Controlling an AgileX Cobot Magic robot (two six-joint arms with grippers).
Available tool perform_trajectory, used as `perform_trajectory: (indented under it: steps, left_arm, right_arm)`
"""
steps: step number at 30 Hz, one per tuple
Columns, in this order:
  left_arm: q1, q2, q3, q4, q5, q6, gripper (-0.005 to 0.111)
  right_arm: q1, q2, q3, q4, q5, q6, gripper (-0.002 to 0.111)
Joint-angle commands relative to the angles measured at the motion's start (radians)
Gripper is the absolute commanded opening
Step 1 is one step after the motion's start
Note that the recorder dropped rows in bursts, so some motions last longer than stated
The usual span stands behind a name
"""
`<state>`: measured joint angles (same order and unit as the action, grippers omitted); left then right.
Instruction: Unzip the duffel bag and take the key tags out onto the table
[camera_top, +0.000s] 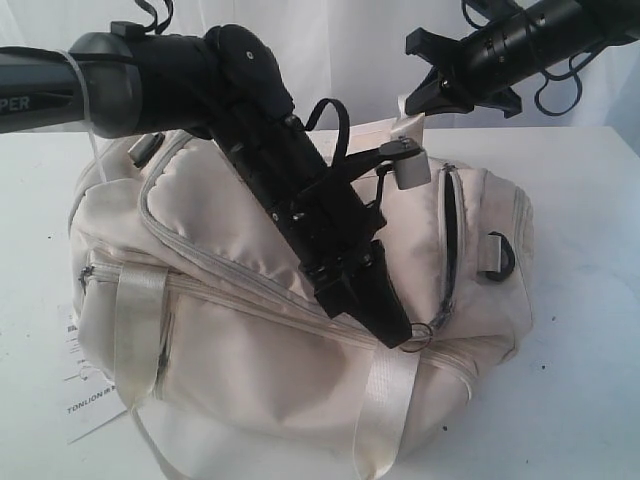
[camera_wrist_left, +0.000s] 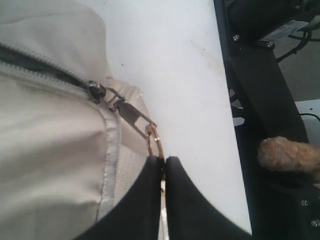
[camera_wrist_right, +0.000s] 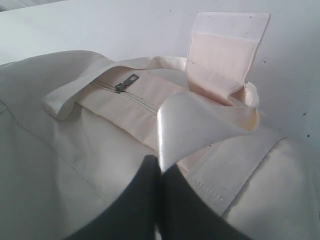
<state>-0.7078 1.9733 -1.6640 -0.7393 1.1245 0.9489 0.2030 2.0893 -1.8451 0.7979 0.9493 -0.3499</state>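
Bag (camera_top: 250, 350) is set on the bench (camera_top: 590, 400), mid exterior view, long side across, far end to the right. Its zip (camera_wrist_left: 45, 67) is seen open along the visible stretch, with the slider (camera_wrist_left: 97, 91) near the bag's end by the bench edge. A grey pull (camera_wrist_left: 132, 117) is hung off the slider, and a gold ring (camera_wrist_left: 154, 142) is linked to the pull. Left claw (camera_wrist_left: 164, 162) is clenched on that ring, low on the bag's front. Right claw (camera_wrist_right: 160, 172) is clenched on the shiny handle (camera_wrist_right: 175, 120) above the bag's far side. A cream flap (camera_wrist_right: 225, 45) is stood upright just beside the grip. The end pocket (camera_top: 450, 220) is seen gaping dark. A paper label (camera_top: 85, 395) is laid on the bench at the bag's left end.
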Motion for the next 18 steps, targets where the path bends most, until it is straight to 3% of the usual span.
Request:
perform_trajectory:
  steps: [1, 9, 11, 15, 18]
  left_arm:
    - [-0.003, -0.017, 0.000, 0.001, 0.097, -0.014, 0.000]
    - [-0.003, -0.017, 0.002, -0.098, 0.097, 0.005, 0.000]
    - [-0.003, -0.017, 0.002, -0.137, 0.097, 0.026, 0.000]
    - [-0.003, -0.017, 0.002, -0.172, 0.097, 0.038, 0.000]
    - [-0.003, -0.017, 0.002, -0.172, 0.097, 0.038, 0.000]
  right_arm:
    - [-0.008, -0.004, -0.008, 0.010, -0.005, -0.013, 0.000]
    - [-0.010, -0.006, -0.008, -0.072, -0.005, -0.013, 0.004]
    - [-0.023, -0.008, -0.008, -0.076, 0.008, -0.013, 0.015]
    - [-0.049, -0.035, -0.008, -0.071, 0.042, -0.010, 0.053]
    - [-0.065, -0.058, -0.008, -0.075, 0.123, -0.006, 0.073]
